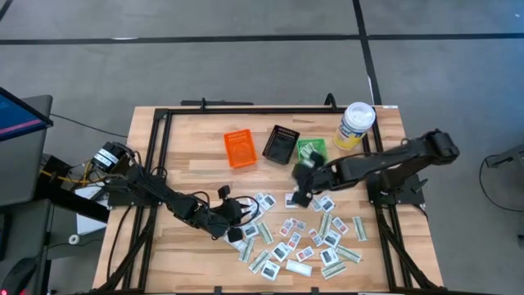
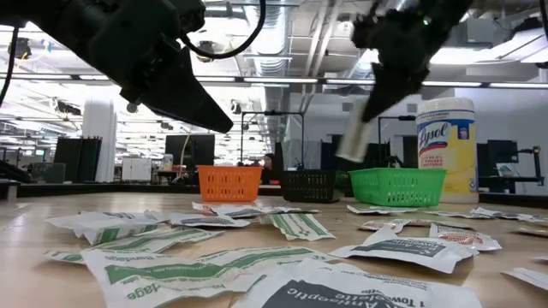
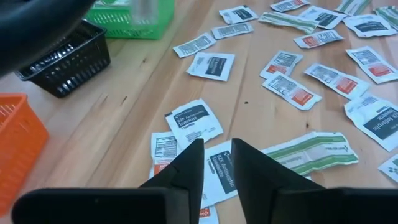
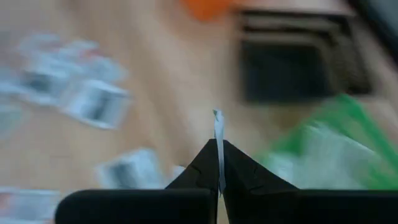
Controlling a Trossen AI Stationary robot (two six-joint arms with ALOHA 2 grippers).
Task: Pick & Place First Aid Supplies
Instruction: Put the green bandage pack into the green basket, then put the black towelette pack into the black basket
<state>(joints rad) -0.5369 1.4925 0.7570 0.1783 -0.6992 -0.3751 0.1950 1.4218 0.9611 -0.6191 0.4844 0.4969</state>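
Paper packets mostly unsorted below left end effector, spread; right end effector pinches strip near green bin.

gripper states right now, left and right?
Left gripper: open, empty, over the packets on the table.
Right gripper: shut on a thin packet, near the green bin.

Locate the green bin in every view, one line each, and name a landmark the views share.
High view: green bin, right of the black bin.
Low view: right of centre, beside the black bin.
Left wrist view: top, cut by the edge.
Right wrist view: blurred green at right.
Shared landmark: the black bin.
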